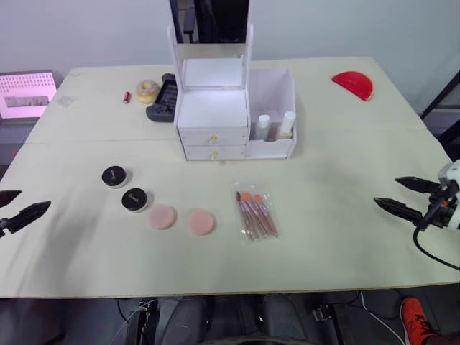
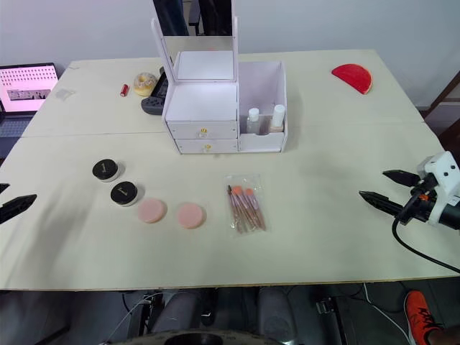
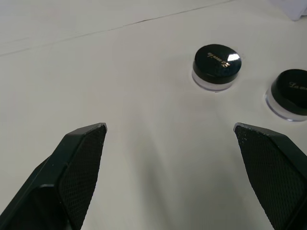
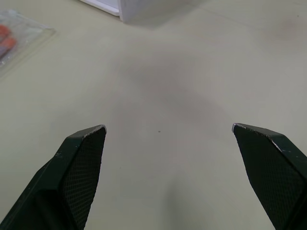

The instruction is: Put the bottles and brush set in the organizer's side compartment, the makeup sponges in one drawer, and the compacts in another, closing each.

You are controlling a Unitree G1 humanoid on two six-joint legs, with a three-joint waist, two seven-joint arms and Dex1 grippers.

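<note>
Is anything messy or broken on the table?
Nothing looks broken or spilled. The brush set, two pink makeup sponges and two black compacts just lie loose on the table in front of the organizer, not yet put away.

pale cream table (image 1: 345, 237), plain grey-white wall (image 1: 86, 29) behind it, open laptop (image 1: 25, 93) off its far-left corner

Lab or test room. Large pale cream table (image 1: 345, 244) against a bare grey wall (image 1: 323, 29). Open laptop (image 2: 27, 88) alongside.
</note>
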